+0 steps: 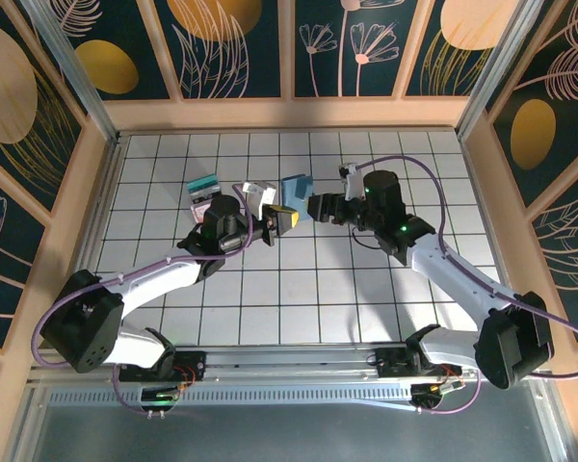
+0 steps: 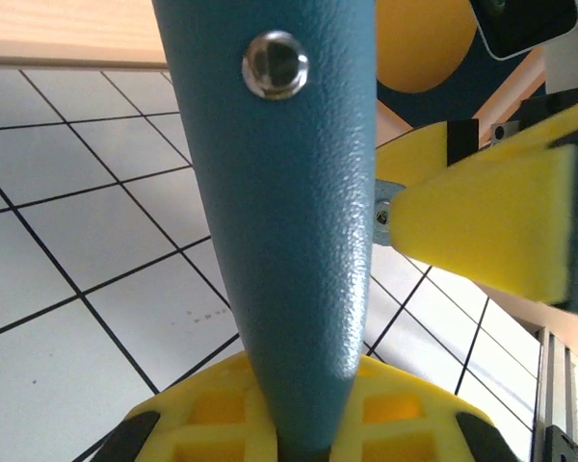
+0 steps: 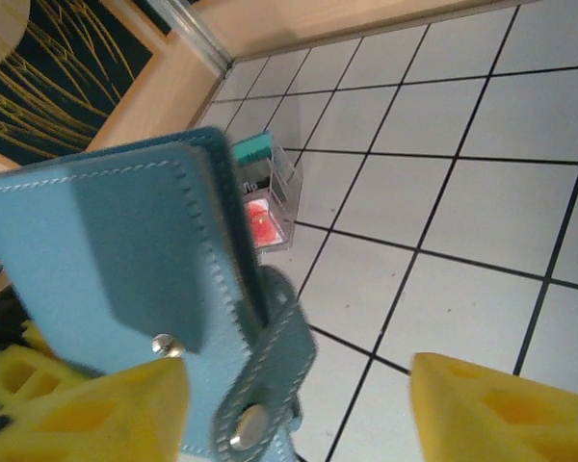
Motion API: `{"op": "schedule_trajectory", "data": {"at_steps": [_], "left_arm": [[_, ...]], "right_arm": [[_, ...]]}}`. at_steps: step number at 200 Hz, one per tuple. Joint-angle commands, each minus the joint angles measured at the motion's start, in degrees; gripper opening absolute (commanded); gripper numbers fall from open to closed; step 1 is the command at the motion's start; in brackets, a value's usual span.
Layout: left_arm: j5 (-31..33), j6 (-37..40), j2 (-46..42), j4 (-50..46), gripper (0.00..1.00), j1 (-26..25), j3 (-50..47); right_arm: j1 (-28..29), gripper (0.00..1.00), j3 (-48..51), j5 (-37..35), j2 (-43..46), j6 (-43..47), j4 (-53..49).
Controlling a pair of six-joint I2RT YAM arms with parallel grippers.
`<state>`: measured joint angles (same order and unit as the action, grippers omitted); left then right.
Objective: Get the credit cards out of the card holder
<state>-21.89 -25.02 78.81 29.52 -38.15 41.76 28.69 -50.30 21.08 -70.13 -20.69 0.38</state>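
- The tiled table (image 1: 366,289) is being worked over at centre frame of the top view, where both arms are meeting.
- The card holder (image 3: 106,250), slate-blue, is being held clear of the table. In the right wrist view it is filling the left half of the frame, panels folded together.
- The left gripper (image 2: 303,438) is being pressed shut on the holder's lower edge, bottom centre of its own view.
- The right gripper (image 3: 294,414) is being presented with its jaws wide apart and nothing clamped. The holder's strap is lying just beside the lower-left finger.
- A teal and red-pink card stack (image 3: 265,197) is sitting on the table, upper left.
- The snap stud (image 3: 164,344) is being shown exposed, so the strap is judged undone.
- Progress is judged early: no credit cards are being drawn out, and whether any are inside cannot be told.
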Motion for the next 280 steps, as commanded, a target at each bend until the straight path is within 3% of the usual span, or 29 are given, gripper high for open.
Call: {"op": "schedule_trajectory", "data": {"at_steps": [1, 26, 112, 186, 247, 280], "left_arm": [[-3.45, 1.28, -1.74, 3.66, 0.00, 0.17, 1.40], [-5.88, 1.54, -2.04, 4.58, 0.00, 0.15, 1.29], [-16.87, 1.10, -2.43, 8.27, 0.00, 0.20, 1.40], [-26.23, -0.62, -3.00, 11.28, 0.00, 0.10, 1.66], [-30.43, -1.21, -1.70, 12.53, 0.00, 0.16, 3.40], [-31.08, -2.84, -0.26, 14.60, 0.00, 0.13, 3.83]], "right_arm": [[-2.60, 0.51, 2.08, 2.39, 2.21, -0.29, 2.48], [-4.82, 0.45, 3.94, 5.87, 3.64, -1.02, 4.61], [-7.54, 0.46, 9.17, 26.17, 6.43, 2.30, 15.57], [-10.32, 0.43, 13.65, 42.55, 8.07, -2.03, 28.90], [-10.19, 0.34, 14.49, 48.21, 6.87, -5.30, 36.02], [-9.70, 0.23, 14.98, 49.44, 5.74, -7.56, 39.10]]}}
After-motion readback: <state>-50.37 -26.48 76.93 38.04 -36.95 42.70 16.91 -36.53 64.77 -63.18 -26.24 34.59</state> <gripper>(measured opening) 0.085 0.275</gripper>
